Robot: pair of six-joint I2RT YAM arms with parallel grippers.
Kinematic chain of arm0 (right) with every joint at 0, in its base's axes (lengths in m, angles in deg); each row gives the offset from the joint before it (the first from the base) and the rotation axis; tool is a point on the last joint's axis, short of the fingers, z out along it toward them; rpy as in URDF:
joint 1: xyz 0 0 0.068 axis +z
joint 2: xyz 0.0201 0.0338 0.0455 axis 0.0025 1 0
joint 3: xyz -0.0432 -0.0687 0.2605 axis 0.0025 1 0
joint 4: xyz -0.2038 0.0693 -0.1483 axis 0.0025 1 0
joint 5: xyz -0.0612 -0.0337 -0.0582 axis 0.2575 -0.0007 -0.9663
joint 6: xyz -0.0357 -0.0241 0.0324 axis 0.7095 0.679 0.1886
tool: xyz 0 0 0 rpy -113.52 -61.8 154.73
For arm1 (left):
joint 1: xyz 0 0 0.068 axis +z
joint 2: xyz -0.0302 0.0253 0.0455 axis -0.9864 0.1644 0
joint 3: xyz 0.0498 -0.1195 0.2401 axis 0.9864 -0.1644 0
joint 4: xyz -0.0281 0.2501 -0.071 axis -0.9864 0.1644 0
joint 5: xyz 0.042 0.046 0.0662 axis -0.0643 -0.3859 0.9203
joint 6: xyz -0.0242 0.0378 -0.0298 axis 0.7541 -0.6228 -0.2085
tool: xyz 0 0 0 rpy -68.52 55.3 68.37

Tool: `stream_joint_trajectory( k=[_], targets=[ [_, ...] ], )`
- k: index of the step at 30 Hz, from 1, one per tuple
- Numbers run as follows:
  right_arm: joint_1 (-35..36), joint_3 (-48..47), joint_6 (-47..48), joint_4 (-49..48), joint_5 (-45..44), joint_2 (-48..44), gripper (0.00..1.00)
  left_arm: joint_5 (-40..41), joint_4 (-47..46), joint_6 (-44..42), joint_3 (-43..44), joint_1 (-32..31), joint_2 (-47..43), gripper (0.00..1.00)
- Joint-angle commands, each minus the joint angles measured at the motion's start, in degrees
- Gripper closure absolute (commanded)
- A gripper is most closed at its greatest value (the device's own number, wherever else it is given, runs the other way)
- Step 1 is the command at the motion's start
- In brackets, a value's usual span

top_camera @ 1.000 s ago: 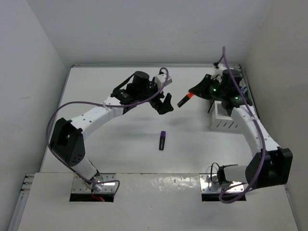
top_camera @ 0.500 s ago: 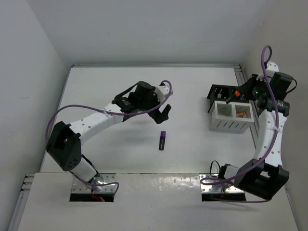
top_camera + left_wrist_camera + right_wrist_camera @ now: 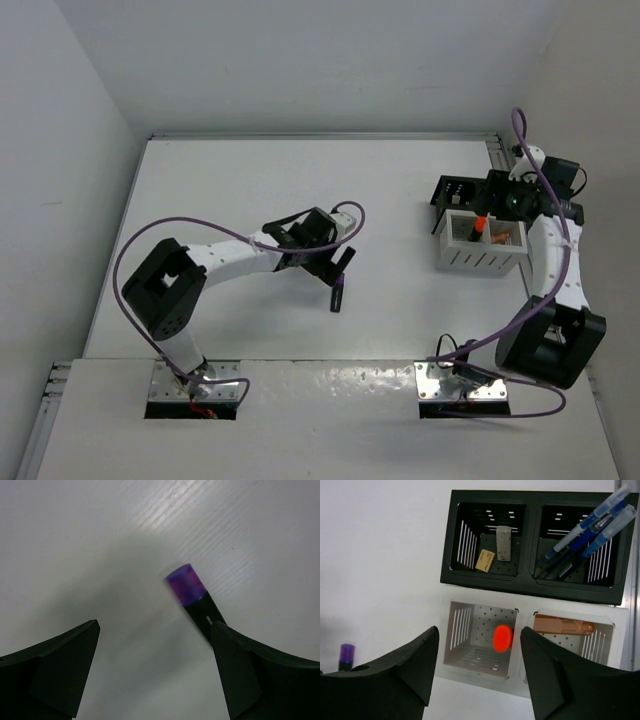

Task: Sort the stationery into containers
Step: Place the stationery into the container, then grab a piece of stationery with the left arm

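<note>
A purple-capped black highlighter [image 3: 338, 293] [image 3: 196, 602] lies on the white table. My left gripper [image 3: 342, 262] [image 3: 155, 626] hangs open just above it, and the marker's black end runs under the right finger [image 3: 247, 675]. My right gripper [image 3: 488, 205] [image 3: 479, 632] is open over the white slatted box [image 3: 480, 258] [image 3: 485, 677]. An orange-tipped highlighter [image 3: 480, 226] [image 3: 503, 638] stands free in the box's left compartment. An orange highlighter [image 3: 563, 627] lies in the right compartment. Behind, the black organiser [image 3: 450, 190] [image 3: 530, 577] holds erasers [image 3: 503, 543] and blue pens [image 3: 585, 535].
Both containers stand against the table's right edge beside a metal rail [image 3: 497, 155]. White walls close in the table at the left, back and right. The purple highlighter also shows at the lower left of the right wrist view [image 3: 346, 655].
My right arm swung right to the white box with the orange-tipped highlighter and opened, leaving it in the left compartment. My left gripper came down toward the purple highlighter.
</note>
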Motion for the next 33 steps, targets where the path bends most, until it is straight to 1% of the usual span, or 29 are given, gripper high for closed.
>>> stream_joint_trajectory(
  k=[1,2,9,10,18,21,22,23,24,29,30,32,33],
  targets=[
    [0.72,0.13,2.91,0.01,-1.20,-1.25,0.33,4.77,-2.38,5.23,-1.68,-1.42,0.89,0.00],
    [0.64,0.57,2.56,-0.42,-0.94,-2.12,0.32,5.03,-2.38,5.50,-1.68,-1.68,1.76,0.00],
    [1.16,0.14,1.85,0.63,1.43,-5.03,0.31,2.49,-0.71,7.96,2.10,-2.73,8.53,0.00],
    [1.16,0.05,0.02,1.24,1.78,-5.55,0.31,2.23,-0.62,8.40,2.36,-3.00,9.41,0.00],
    [1.08,0.14,-0.79,2.30,2.58,-6.18,0.31,1.70,-2.47,10.25,1.49,-7.83,10.47,0.02],
    [0.90,0.57,-1.14,2.30,3.02,-6.53,0.31,2.40,-2.20,10.68,1.84,-8.89,11.26,0.14],
    [0.90,0.49,-1.31,2.30,3.28,-6.61,0.31,2.31,-2.12,10.69,1.93,-8.98,11.79,0.24],
    [0.90,0.49,-1.49,2.30,3.63,-6.79,0.31,2.31,-1.59,10.86,2.19,-8.80,12.23,0.29],
    [0.90,0.31,-1.84,2.47,3.81,-6.88,0.31,2.14,-1.33,11.21,2.71,-8.89,12.67,0.36],
    [1.69,0.40,-2.37,3.18,7.32,-8.02,0.32,2.66,-0.97,11.48,2.72,-8.89,12.76,0.50],
    [2.65,0.75,-2.20,3.26,8.89,-9.15,0.32,3.10,-1.06,11.22,2.80,-8.80,12.85,0.58],
    [3.97,2.50,-2.28,2.74,10.13,-10.47,0.33,3.45,-0.89,9.82,3.59,-8.54,13.02,0.70],
    [5.45,3.12,-2.80,2.65,11.18,-11.96,0.33,5.54,-0.71,9.11,4.12,-8.36,13.02,0.86]
  ],
)
